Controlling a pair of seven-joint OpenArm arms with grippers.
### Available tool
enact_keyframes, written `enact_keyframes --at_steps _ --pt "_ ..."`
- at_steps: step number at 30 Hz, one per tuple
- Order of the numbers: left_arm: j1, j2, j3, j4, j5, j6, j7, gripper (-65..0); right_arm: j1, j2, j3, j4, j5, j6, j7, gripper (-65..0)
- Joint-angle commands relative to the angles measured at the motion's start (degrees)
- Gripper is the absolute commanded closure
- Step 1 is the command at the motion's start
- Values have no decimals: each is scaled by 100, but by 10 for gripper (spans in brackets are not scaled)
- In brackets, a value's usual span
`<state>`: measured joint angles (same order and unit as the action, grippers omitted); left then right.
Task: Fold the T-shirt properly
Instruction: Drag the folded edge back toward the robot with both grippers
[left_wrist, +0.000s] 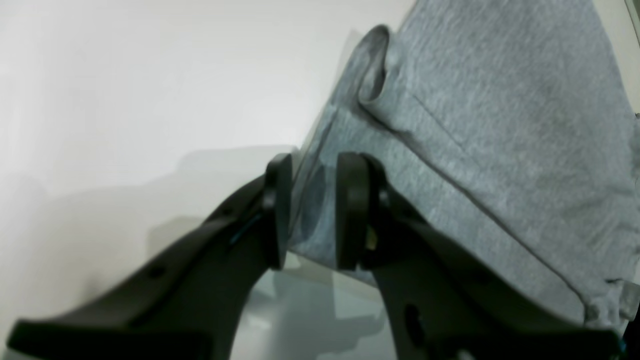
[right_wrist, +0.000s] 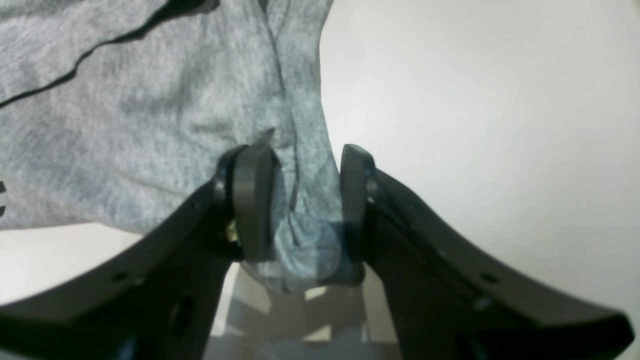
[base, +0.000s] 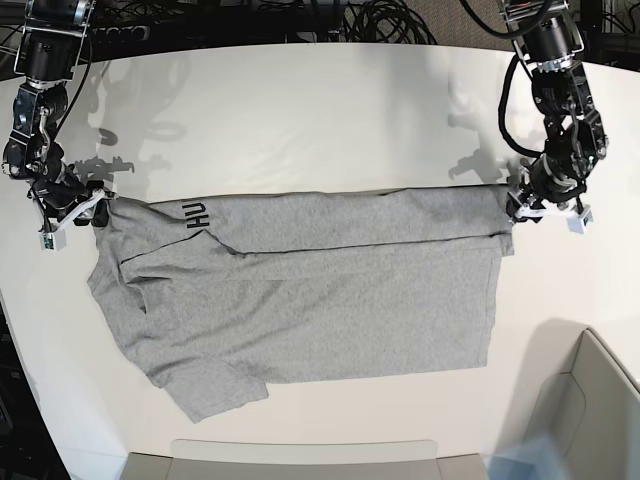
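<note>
From the base view's left, the right gripper (base: 98, 207) is at the T-shirt (base: 330, 300), its jaws part open around a corner; the left gripper (base: 512, 203) is part open at the opposite corner. The base and right wrist views are showing black letters (base: 194, 213). The shirt is lying spread across the white table (base: 300, 120), cables (base: 390, 20) trailing behind.

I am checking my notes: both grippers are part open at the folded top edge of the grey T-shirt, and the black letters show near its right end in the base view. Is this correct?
Not quite. In the base view the black letters show near the left end of the T-shirt, beside the right gripper. The left gripper is part open at the other end.
</note>
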<state>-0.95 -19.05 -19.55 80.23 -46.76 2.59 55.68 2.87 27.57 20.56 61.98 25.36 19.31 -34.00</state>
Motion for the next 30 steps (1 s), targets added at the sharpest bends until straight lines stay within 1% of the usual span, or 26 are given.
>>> enact_keyframes --at_steps 1,2,3,5,7,9,12,14,16,17,20,21,26,30 --pt "-85 -69 -10 105 -93 -26 19 -166 33 87 6 5 -62 25 -200 -231" --pt "-94 -51 -1 96 -93 -61 80 -166 33 87 6 5 -62 25 -200 -231" --pt "-94 -42 -1 79 -93 -158 133 -166 33 87 6 5 -62 25 -200 -231" --pt "-94 -25 -1 61 -58 -457 212 -166 33 69 6 5 -62 25 -200 -231" --pt "-94 -25 52 52 -58 -589 265 -166 33 60 6 5 -62 25 -200 -231" --pt "-94 -42 298 -27 -58 -606 300 -166 33 60 -3 5 -71 25 -200 -231" --pt "-94 -69 843 -317 -49 -606 239 -165 33 52 -3 -4 -71 25 -200 -231" --pt "-103 -69 1010 -449 -49 -624 230 -162 25 52 -3 -4 -71 25 -209 -228" --pt "-103 -42 1045 -458 -49 -633 230 -130 7 52 -12 -4 -71 25 -218 -198" --pt "-103 -34 1028 -458 -40 -624 230 -101 -2 52 -12 -4 -71 25 -218 -168" --pt "-103 -51 1001 -467 -40 -615 230 0 -2 52 -12 -4 -79 25 -218 -42" --pt "-103 -60 1001 -467 -40 -615 247 0 -10 60 -12 -13 -79 25 -218 0" --pt "-85 -69 1001 -467 -40 -633 282 0 -134 87 -3 22 -79 25 -218 0" --pt "179 -69 992 -387 -49 -633 291 0 -283 87 -3 40 -79 25 -227 0"
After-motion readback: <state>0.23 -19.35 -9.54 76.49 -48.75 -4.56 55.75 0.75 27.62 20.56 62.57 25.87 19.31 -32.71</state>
